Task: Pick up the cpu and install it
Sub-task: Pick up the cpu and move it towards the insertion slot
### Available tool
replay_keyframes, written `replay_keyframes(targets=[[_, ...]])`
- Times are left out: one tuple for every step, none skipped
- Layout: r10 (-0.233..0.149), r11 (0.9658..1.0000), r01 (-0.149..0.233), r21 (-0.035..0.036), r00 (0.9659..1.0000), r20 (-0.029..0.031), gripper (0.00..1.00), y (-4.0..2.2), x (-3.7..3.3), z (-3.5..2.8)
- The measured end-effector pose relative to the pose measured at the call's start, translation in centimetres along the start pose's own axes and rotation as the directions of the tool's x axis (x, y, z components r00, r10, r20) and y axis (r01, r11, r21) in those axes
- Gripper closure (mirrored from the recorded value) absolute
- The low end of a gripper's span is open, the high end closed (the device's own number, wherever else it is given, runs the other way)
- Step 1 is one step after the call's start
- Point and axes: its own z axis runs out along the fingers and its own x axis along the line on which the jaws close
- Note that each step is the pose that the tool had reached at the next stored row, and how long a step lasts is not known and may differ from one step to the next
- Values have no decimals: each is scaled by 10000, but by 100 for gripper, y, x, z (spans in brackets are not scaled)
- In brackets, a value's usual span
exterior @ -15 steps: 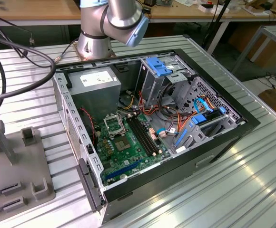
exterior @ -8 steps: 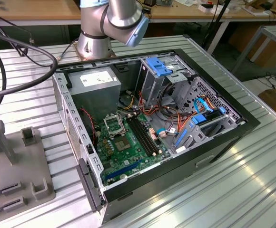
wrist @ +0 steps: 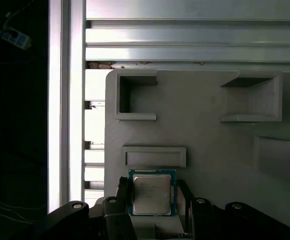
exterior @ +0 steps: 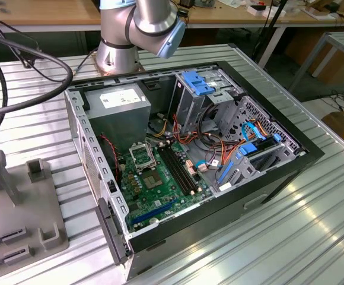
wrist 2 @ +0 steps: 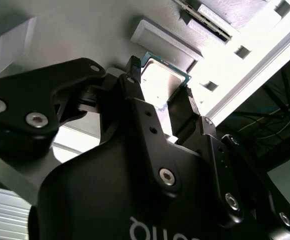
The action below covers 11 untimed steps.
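Observation:
The cpu [wrist: 151, 194] is a small square part with a dull grey metal centre and a thin green edge. It lies against the grey fixture plate [wrist: 210, 135], just beside a raised bar [wrist: 154, 156]. My gripper [wrist: 153, 196] has a black finger against each of two opposite sides of it. The second wrist view shows the same hold: the cpu [wrist 2: 162, 80] sits between the fingertips [wrist 2: 133, 67] of my gripper [wrist 2: 160, 81]. In the exterior view the open computer case [exterior: 267, 178] shows its green motherboard with the bare socket [exterior: 141, 156].
The grey power-supply box [exterior: 117, 107] sits beside the socket, with black memory slots [exterior: 178, 169] and loose cables on its other side. The fixture plate [exterior: 18, 225] lies on the ribbed metal table at the exterior view's left. Raised pockets [wrist: 135, 95] stand on the plate.

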Motion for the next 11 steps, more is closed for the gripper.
replay_keyframes(targets=[[0, 10000, 0, 17, 10000, -2, 53, 0, 0, -7], [1, 10000, -1, 24, 10000, 0, 53, 1, 0, -13], [3, 10000, -3, 31, 10000, -1, 53, 2, 1, -22], [3, 10000, -3, 36, 10000, 1, 53, 2, 0, -31], [3, 10000, -3, 42, 10000, 0, 53, 3, 0, -44], [4, 10000, -4, 47, 10000, -1, 53, 3, -1, -56], [5, 10000, -5, 52, 10000, 1, 53, 4, -2, -69], [5, 10000, -5, 57, 10000, -1, 53, 4, -3, -84], [5, 10000, -5, 62, 10000, -3, 53, 4, -4, -101], [4, 10000, -4, 67, 10000, -3, 53, 5, -5, -122], [5, 10000, -5, 74, 10000, -5, 53, 6, -5, -149]])
